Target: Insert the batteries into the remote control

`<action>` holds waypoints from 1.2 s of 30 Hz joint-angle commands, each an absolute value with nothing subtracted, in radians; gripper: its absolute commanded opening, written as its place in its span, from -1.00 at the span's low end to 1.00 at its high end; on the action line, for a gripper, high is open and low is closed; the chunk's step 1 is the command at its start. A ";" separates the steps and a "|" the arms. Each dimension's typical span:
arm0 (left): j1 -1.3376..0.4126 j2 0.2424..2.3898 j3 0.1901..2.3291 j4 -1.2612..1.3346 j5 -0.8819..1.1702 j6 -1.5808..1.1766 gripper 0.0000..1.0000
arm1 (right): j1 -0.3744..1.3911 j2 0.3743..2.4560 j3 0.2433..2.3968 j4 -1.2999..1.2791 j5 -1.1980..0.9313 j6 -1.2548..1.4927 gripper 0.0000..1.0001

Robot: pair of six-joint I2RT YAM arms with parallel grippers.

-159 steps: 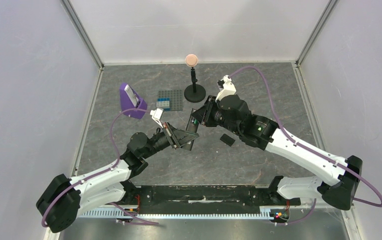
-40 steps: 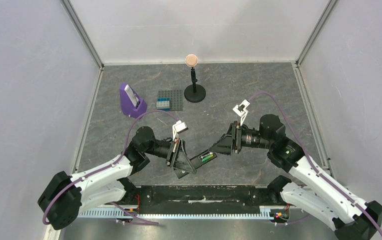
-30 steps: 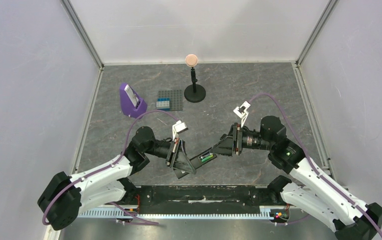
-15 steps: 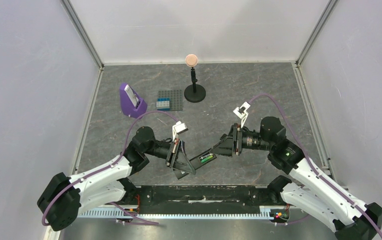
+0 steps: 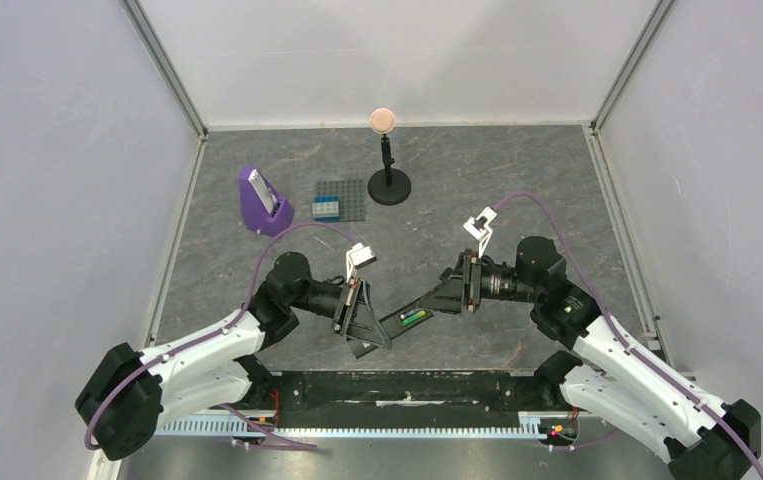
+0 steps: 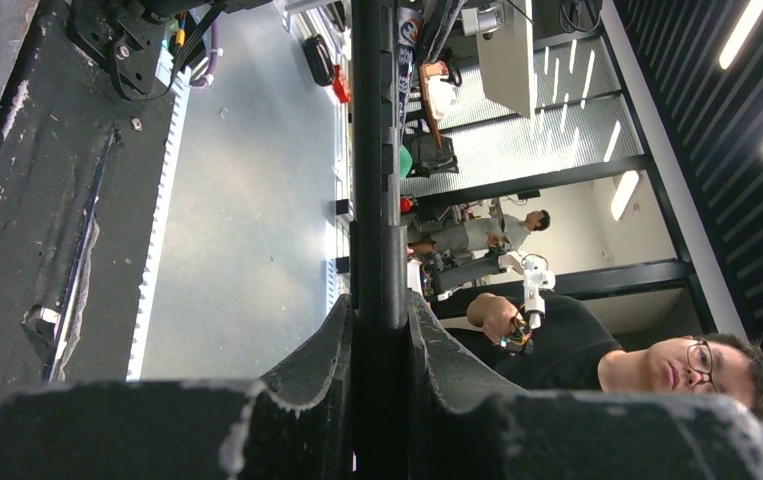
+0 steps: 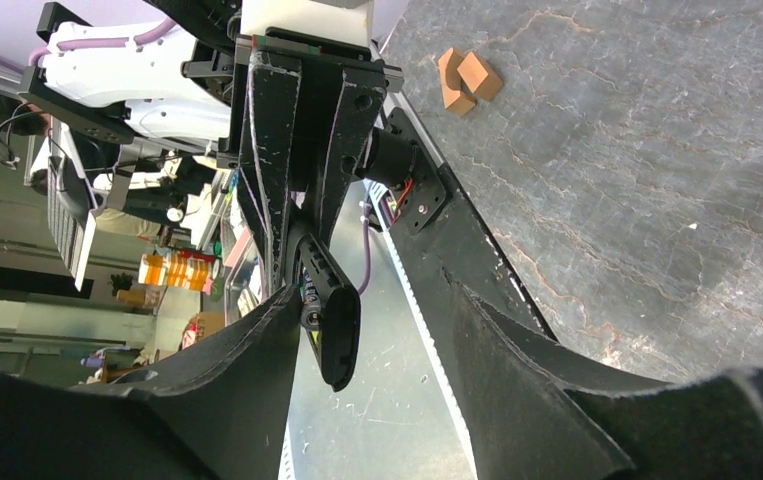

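The black remote control (image 5: 393, 325) hangs above the table near the front edge, recess side up. My left gripper (image 5: 365, 332) is shut on its lower end. In the left wrist view the remote control (image 6: 377, 180) runs edge-on up from between the gripper (image 6: 378, 330) fingers. The batteries (image 5: 415, 317) lie in the recess, the green one showing from above. My right gripper (image 5: 435, 298) is open around the remote's free end. In the right wrist view that end (image 7: 332, 325) and a battery tip (image 7: 309, 300) sit against one finger (image 7: 257, 350) of the gripper (image 7: 375, 305); the other finger stands apart.
At the back left stand a purple holder (image 5: 262, 200) and a grey studded baseplate (image 5: 349, 198) with a blue brick. A black stand with a peach ball (image 5: 387, 165) is behind the middle. Two orange-tan blocks (image 7: 469, 78) lie on the table. The black base rail (image 5: 407, 385) is just below the grippers.
The right arm has shifted, its fingers staying around the remote's end. The left gripper and the remote have moved toward the front.
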State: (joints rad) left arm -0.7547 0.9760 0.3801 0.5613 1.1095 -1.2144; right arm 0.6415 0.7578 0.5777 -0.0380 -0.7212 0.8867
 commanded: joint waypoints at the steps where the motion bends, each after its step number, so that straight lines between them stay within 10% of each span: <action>1: -0.758 0.983 0.435 0.624 1.128 -1.170 -0.96 | 0.648 0.769 0.569 0.036 -0.701 0.895 0.15; 19: -0.758 0.990 0.442 0.671 1.113 -1.180 -0.96 | 0.718 0.811 0.535 0.077 -0.669 0.907 -0.26; 29: -0.758 0.994 0.439 0.692 1.101 -1.183 -0.96 | 0.750 0.835 0.532 0.111 -0.646 0.927 -0.83; 33: -0.758 0.996 0.437 0.691 1.096 -1.177 -0.96 | 0.750 0.838 0.547 0.108 -0.634 0.938 -0.83; 36: -0.758 0.996 0.437 0.684 1.078 -1.167 -0.96 | 0.750 0.842 0.571 0.087 -0.614 0.947 -0.45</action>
